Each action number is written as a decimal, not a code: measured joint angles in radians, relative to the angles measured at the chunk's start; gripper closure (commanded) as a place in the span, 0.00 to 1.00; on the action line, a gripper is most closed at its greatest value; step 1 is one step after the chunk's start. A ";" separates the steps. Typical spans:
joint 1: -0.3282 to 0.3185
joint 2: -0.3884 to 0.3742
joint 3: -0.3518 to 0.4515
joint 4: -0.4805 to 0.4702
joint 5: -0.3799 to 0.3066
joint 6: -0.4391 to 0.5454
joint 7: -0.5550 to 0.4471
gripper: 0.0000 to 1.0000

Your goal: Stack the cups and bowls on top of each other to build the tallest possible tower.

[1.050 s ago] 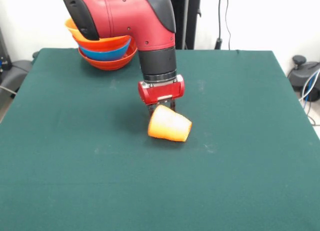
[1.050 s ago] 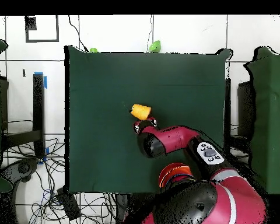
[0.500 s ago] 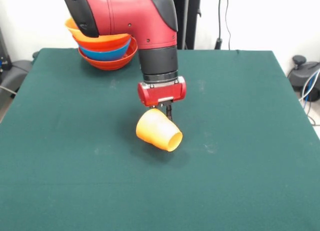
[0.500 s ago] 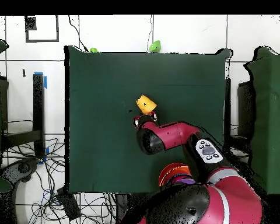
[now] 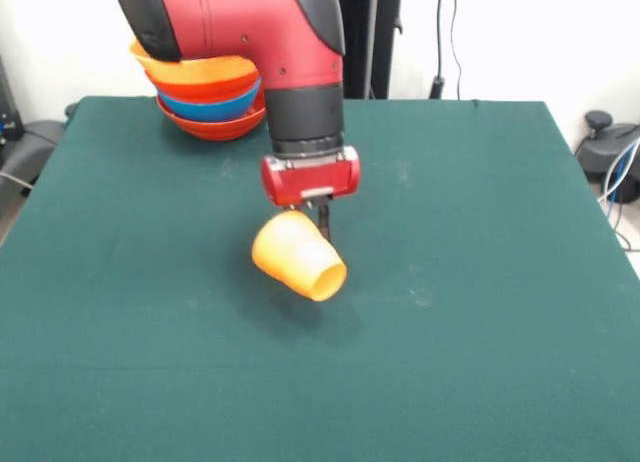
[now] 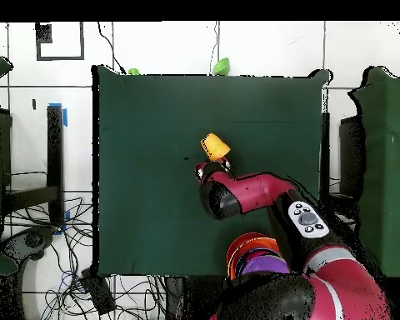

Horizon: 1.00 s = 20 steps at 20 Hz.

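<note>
A small orange cup (image 5: 297, 255) hangs tilted above the green table (image 5: 480, 282), its closed base pointing down and toward the camera. My gripper (image 5: 316, 220) is shut on the cup's rim, with a dark finger showing beside it. From above, the cup (image 6: 214, 146) sits just beyond the gripper (image 6: 208, 165). The tower (image 5: 213, 100) of nested bowls stands at the far left corner: red-orange at the base, then blue, red-orange and wide orange, partly hidden behind my arm. In the overhead view the tower (image 6: 247, 248) has a purple bowl (image 6: 267, 265) in it.
Two small green things (image 6: 222, 64) lie at the table's far edge in the overhead view. Chairs and cables stand off both sides of the table (image 6: 137, 167).
The cup lay on its side on the table; now it is lifted clear, carried a little left in the front view, with its base swung toward the camera.
</note>
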 measured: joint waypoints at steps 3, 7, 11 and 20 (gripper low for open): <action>0.001 -0.074 -0.004 0.017 0.034 0.130 0.000 1.00; 0.050 -0.195 -0.028 0.017 0.050 0.397 0.000 1.00; 0.113 -0.293 -0.040 0.015 0.049 0.626 0.000 1.00; 0.239 -0.425 -0.040 0.000 -0.027 0.905 -0.020 1.00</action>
